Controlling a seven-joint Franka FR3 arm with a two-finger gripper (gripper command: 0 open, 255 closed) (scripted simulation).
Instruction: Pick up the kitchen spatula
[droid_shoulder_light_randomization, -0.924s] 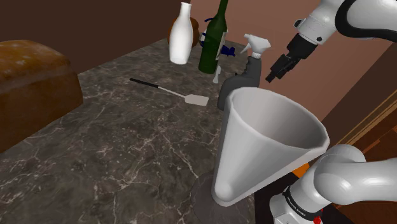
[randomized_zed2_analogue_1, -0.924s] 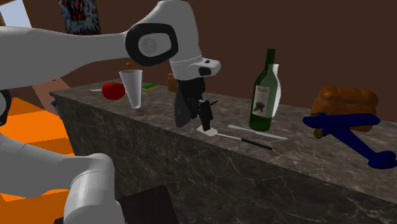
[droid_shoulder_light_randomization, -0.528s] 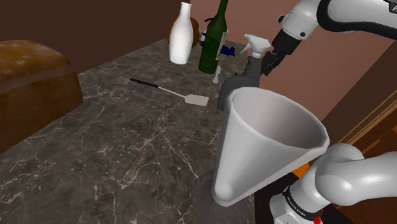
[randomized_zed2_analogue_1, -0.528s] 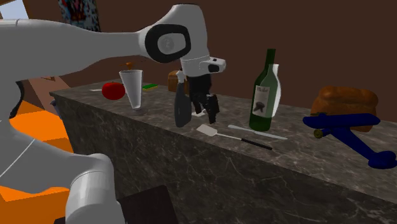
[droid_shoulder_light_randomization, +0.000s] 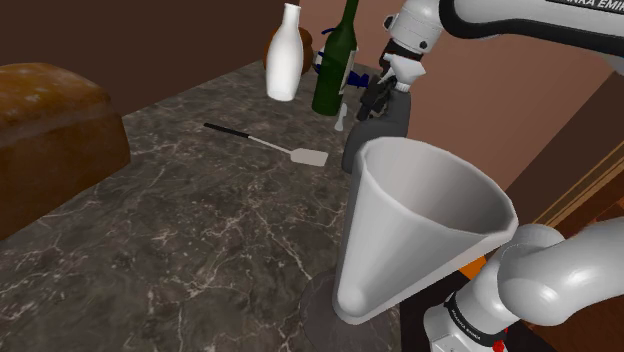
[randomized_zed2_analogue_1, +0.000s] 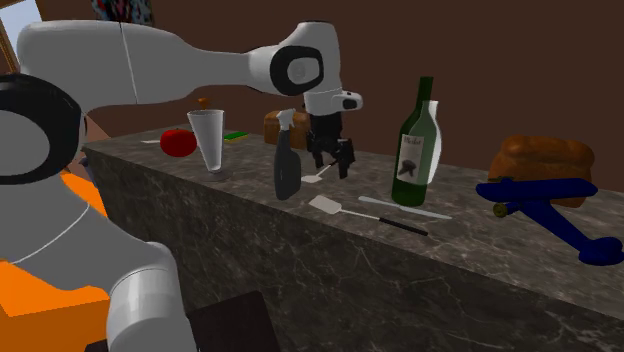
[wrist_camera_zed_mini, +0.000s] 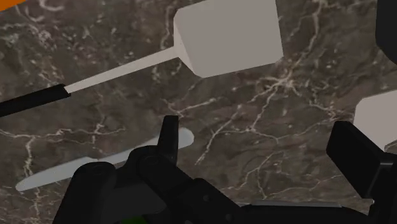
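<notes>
The kitchen spatula lies flat on the dark marble counter, its pale square blade pointing toward the grey spray bottle and its black handle away from it. In the second exterior view the spatula lies just in front of my gripper. My gripper hovers open above the counter beside the spray bottle, holding nothing. In the wrist view the blade lies beyond my gripper, outside the gap between the fingers.
A large white funnel-shaped cup stands in the foreground near the stand. A green bottle and a white bottle stand at the back. A bread loaf sits on the left. A pale knife lies parallel to the spatula.
The arm has swung toward the shoulder view's left, from off the counter's edge to above the counter by the spray bottle. The fingers stayed open. The spatula has not moved.
</notes>
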